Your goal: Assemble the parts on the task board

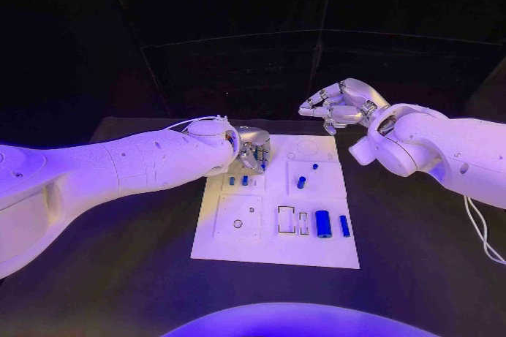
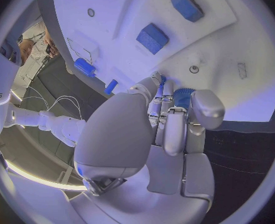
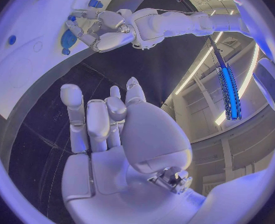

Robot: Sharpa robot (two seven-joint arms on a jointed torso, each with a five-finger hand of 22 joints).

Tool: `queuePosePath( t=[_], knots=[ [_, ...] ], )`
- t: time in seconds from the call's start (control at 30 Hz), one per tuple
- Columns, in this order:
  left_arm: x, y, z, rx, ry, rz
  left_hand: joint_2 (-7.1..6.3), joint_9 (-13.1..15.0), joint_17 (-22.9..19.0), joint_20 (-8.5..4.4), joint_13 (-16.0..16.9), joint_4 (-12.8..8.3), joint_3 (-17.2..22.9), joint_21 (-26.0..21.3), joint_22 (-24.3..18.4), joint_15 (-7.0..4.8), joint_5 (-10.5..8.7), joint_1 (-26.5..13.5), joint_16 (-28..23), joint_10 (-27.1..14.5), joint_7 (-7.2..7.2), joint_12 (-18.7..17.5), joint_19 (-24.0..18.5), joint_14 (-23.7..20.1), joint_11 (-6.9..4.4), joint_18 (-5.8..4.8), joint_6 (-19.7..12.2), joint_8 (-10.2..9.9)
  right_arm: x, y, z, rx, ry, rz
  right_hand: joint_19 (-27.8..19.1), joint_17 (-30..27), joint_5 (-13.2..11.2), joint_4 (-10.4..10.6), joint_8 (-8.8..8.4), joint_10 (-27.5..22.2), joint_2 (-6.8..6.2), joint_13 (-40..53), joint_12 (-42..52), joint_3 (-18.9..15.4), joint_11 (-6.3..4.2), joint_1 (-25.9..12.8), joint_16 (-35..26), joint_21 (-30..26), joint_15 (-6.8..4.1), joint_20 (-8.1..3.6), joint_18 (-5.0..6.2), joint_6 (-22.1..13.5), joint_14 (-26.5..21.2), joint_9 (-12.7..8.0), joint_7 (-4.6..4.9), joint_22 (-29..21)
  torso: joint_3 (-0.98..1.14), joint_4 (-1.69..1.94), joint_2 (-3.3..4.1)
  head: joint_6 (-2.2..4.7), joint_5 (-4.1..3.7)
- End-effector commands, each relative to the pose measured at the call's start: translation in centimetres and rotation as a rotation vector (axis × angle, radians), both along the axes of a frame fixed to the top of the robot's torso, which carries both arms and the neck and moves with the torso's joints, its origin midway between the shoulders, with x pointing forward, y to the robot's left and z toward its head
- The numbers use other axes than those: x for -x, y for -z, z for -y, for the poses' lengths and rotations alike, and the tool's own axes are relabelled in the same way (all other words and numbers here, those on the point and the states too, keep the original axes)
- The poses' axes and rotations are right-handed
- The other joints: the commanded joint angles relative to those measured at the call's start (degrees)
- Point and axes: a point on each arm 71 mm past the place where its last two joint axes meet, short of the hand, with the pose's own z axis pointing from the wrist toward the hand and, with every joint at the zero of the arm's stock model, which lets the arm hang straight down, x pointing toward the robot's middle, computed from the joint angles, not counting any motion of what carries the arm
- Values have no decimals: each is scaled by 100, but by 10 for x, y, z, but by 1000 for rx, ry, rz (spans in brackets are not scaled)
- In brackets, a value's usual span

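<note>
The left hand (image 2: 165, 129) reaches down over the white task board (image 2: 237, 45), its fingers (image 2: 175, 129) curled close together with their tips at the board's surface. A small blue part (image 2: 183, 95) shows between the fingertips, pinched there against the board near one of its edges. Just beyond the fingertips lies a small round hole (image 2: 194, 69) in the board. Farther across the board sit two blue block-shaped parts (image 2: 153, 38), one behind the other and apart. Two larger blue parts (image 2: 84, 66) stand near the board's side edge, close to the dark desk (image 2: 243, 134) beside it.
</note>
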Motion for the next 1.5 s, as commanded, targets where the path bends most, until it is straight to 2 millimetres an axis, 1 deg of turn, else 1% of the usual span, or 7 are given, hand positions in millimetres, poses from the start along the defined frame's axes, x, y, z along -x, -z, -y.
queuePosePath(
  t=[0.03, 0.43, 0.77, 0.87, 1.13, 1.27, 1.5],
  knots=[
    [2, 5, 0, -26, 7, -25, 63, -10, -1, 1, 17, -32, 105, 41, 39, -51, -18, 29, 22, 68, 0, -33, 48, 154, -9, -87, 73, -39, 0, -2, -1, -4, -8, 8, -45, 7, 42, -34, 22, -36, 38, 0, -17, -9, -10, 30, -16, -32, -23, 0, 111, -33, -28, 7, -1, 3, -1, 3, -3, -6, -7],
    [2, 9, 2, -16, 18, -25, -59, -94, -46, 19, 5, -243, 570, 85, 127, -20, -23, -111, 25, 203, 48, -373, 37, 149, 27, -99, 161, -215, 0, -2, -2, -4, -10, 8, -45, 7, 42, -34, 22, -36, 38, 0, -17, -9, -10, 30, -16, -32, -23, 0, 111, -33, -28, 7, -1, 3, -1, -1, -11, 5, -26],
    [3, 12, -1, 10, 15, 0, -81, -110, -48, 18, 18, -360, 784, 92, 154, -30, -22, -182, 36, 347, 46, -493, 31, 151, 17, -96, 277, -261, 0, -2, -3, -5, -11, 8, -45, 7, 42, -34, 22, -36, 38, 0, -17, -9, -10, 30, -16, -32, -23, 0, 111, -33, -28, 7, -1, 3, -1, 17, -20, 34, -31],
    [4, 11, -3, 24, 16, 14, -93, -113, -51, 15, 20, -384, 823, 106, 173, -31, -16, -202, 37, 373, 49, -517, 35, 152, 15, -99, 296, -272, 0, -2, -3, -5, -12, 9, -45, 7, 42, -34, 22, -36, 38, 0, -17, -9, -10, 30, -16, -32, -23, 0, 111, -33, -28, 7, -1, 3, -8, 12, -6, 54, -25],
    [8, 5, -12, 100, 9, 61, -130, -125, -73, 14, 18, -443, 913, 114, 190, -30, -2, -242, 32, 406, 53, -586, 36, 149, 18, -101, 324, -305, 0, -2, -2, -5, -10, 10, -37, 25, 46, -34, 24, -24, 49, 20, 7, -7, -10, 31, 0, -24, -23, 0, 109, -33, -21, 8, -1, 16, 2, 11, -5, 67, -13],
    [10, 0, -17, 139, 1, 72, -155, -129, -77, 14, 19, -480, 968, 117, 200, -30, 8, -267, 32, 436, 52, -625, 35, 148, 18, -101, 349, -322, 0, -2, -1, -5, -10, 11, -37, 25, 46, -34, 24, -24, 49, 20, 7, -7, -10, 31, 0, -24, -23, 0, 109, -33, -21, 8, -1, 16, -5, 4, -1, 75, -14],
    [11, -11, -21, 198, -13, 85, -166, -132, -79, 13, 21, -500, 1005, 115, 203, -31, 9, -294, 33, 464, 54, -651, 33, 149, 17, -101, 371, -331, 0, -2, -1, -5, -10, 11, -37, 25, 46, -34, 24, -24, 49, 20, 7, -7, -10, 31, 0, -24, -23, 0, 109, -33, -21, 8, -1, 16, -6, 4, 3, 83, -1]
  ],
)
